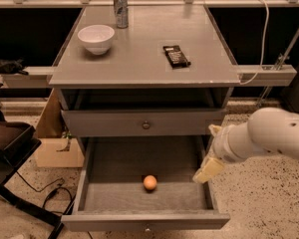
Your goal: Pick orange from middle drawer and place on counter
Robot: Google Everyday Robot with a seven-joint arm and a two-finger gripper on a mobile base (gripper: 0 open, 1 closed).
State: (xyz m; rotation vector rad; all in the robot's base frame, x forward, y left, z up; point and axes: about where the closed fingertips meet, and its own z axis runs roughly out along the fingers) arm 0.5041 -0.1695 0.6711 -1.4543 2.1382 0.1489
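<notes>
Hovering with the cream-coloured gripper over the right wall of the open, wide grey middle drawer, apart from the small round orange fruit on its dark floor.

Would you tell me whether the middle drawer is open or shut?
Open: the middle drawer is pulled out, its dark floor exposed with the orange on it. The claw hangs at its right wall.
</notes>
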